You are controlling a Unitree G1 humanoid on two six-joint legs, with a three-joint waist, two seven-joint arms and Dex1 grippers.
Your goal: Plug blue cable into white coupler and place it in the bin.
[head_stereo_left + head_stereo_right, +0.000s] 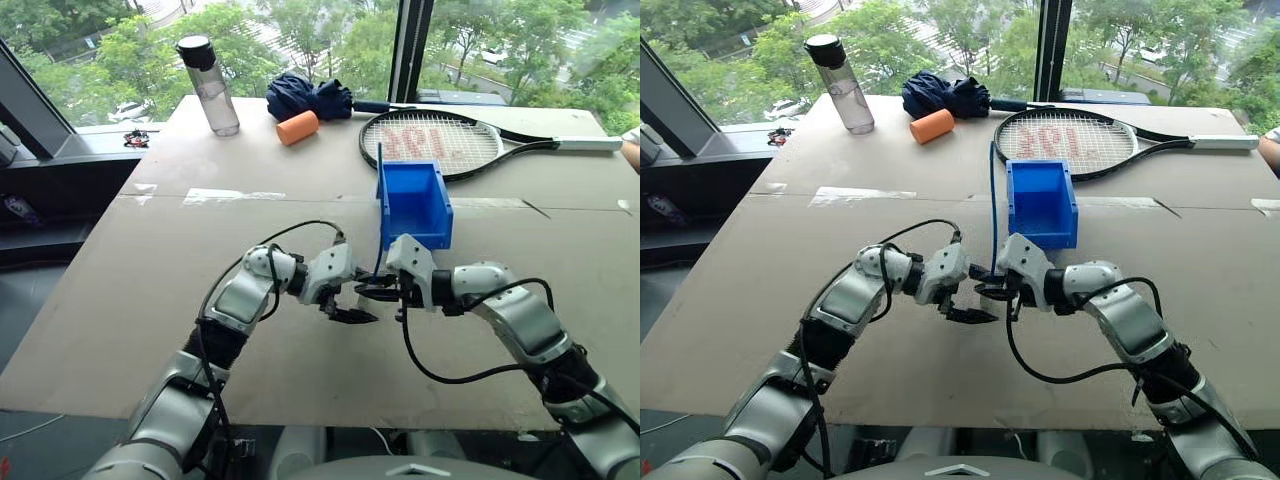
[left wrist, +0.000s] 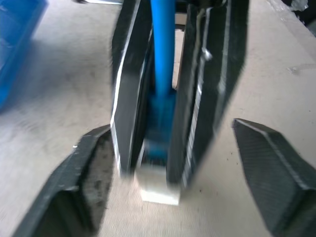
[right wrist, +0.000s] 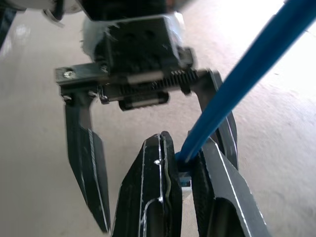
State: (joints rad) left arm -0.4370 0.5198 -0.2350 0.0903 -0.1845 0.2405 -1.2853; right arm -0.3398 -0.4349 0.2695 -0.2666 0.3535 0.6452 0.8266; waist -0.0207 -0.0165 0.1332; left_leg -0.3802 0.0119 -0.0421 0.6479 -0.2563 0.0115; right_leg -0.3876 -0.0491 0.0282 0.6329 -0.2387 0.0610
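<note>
In the left wrist view the nearest thing is the left hand (image 2: 168,182), its two black fingers (image 2: 79,182) standing wide apart with nothing between them but the right hand's load. The right hand (image 1: 385,292) is clamped on the blue cable (image 2: 162,54) just above its plug, and the white coupler (image 2: 159,188) sits on the plug's end, below the closed fingers. From that grip the cable rises stiffly past the near left corner of the bin (image 1: 414,205), which stands on the tabletop (image 1: 150,290) just beyond both hands. Farther back lie an orange foam cylinder (image 1: 297,127), a dark folded umbrella (image 1: 308,97), a water bottle (image 1: 210,86) and a tennis racket (image 1: 432,143).

The plugging step looks done, with the left hand let go of the coupler. The next move calls for the right hand to carry cable and coupler over the bin's rim and open there.
</note>
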